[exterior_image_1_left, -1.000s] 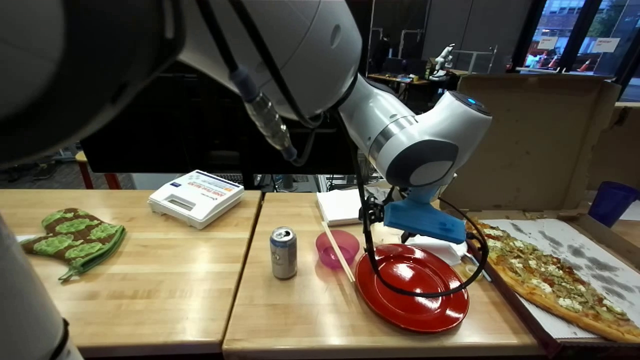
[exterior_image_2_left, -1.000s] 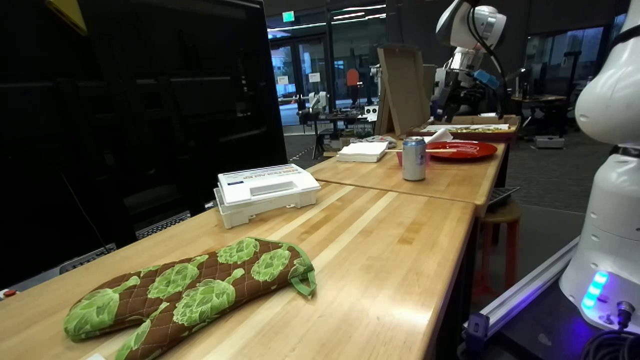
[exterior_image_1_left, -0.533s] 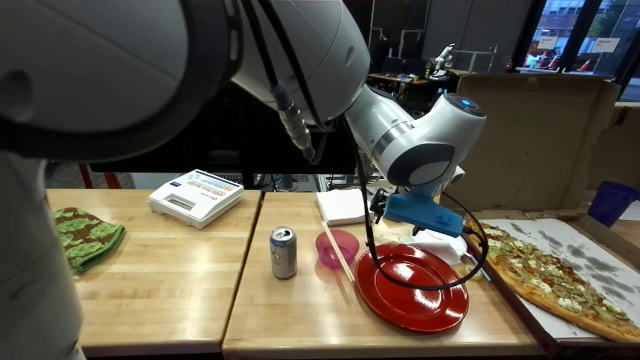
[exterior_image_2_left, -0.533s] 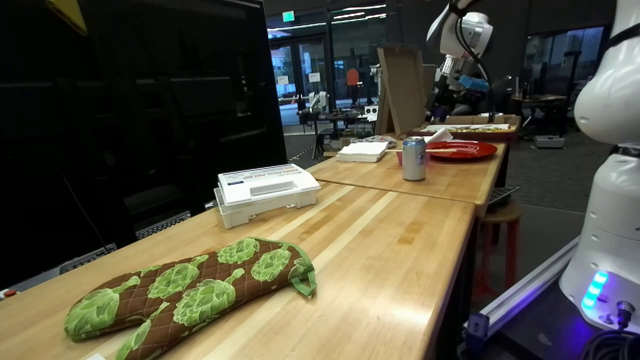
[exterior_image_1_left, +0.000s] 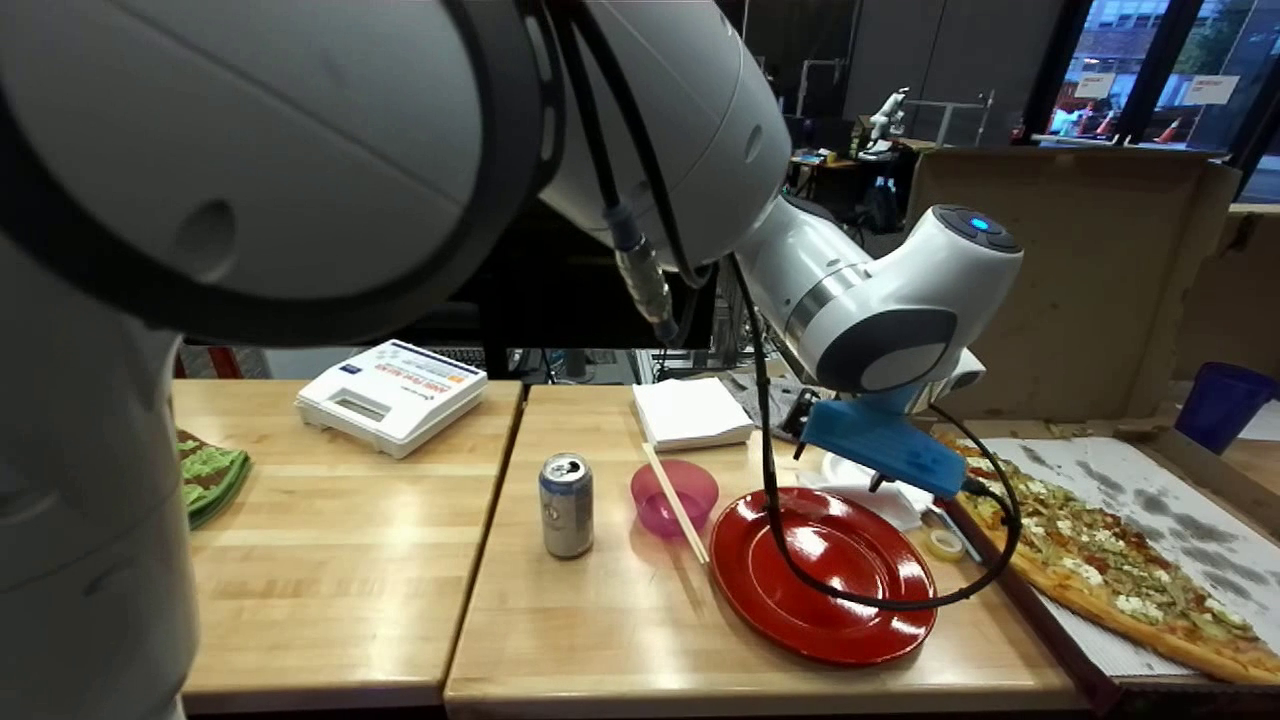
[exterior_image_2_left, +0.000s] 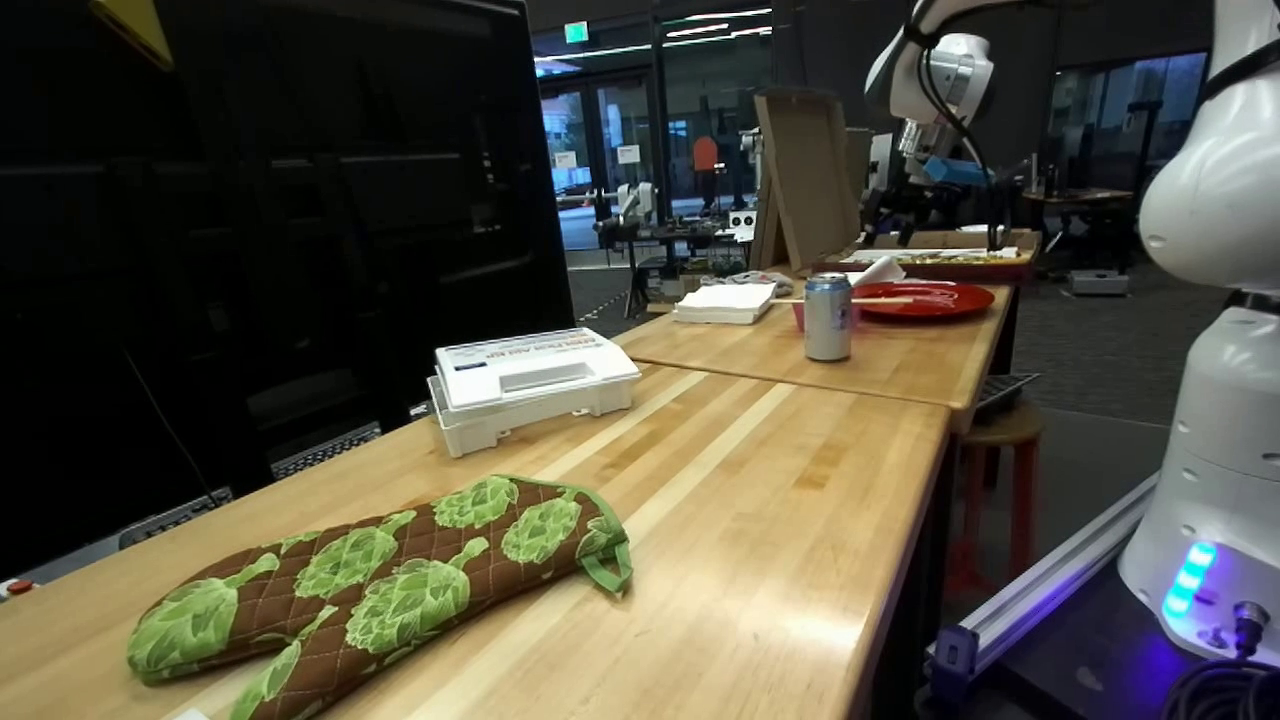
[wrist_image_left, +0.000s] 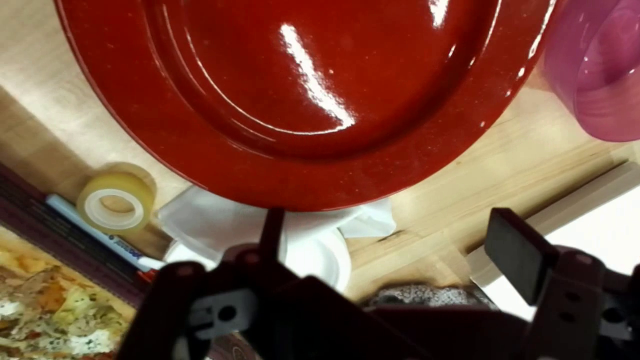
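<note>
Lying just past the fingers (wrist_image_left: 517, 255) in the wrist view, the red plate (wrist_image_left: 310, 95) sits flat on the wooden surface (exterior_image_1_left: 590, 630), its nearer rim lining up with one fingertip there. The fingers are spread wide and hover above the surface. Seen between them in the wrist view are part of a crumpled white napkin (wrist_image_left: 215, 220), which meets the plate's rim, and a white round object (wrist_image_left: 325, 257) too covered to name. To the left of the fingers in that view come a roll of tape (wrist_image_left: 135, 190), a marker (wrist_image_left: 95, 232) and, farther out, the pizza (wrist_image_left: 55, 310) in its box (exterior_image_1_left: 1047, 620), whose cardboard lid (exterior_image_1_left: 1070, 290) stands raised. To their right, beyond the plate, is a pink bowl (wrist_image_left: 600, 80); in an exterior view chopsticks (exterior_image_1_left: 676, 503) rest on its rim. A white stack (exterior_image_1_left: 690, 412) of what looks like paper lies partly behind the right-hand finger in the wrist view. Farther from the fingers, in both exterior views, an upright can (exterior_image_1_left: 567, 505) stands past the bowl. Well apart from them are a white first aid case (exterior_image_1_left: 390, 395) and, farthest away, a brown-and-green oven mitt (exterior_image_2_left: 390, 590).
</note>
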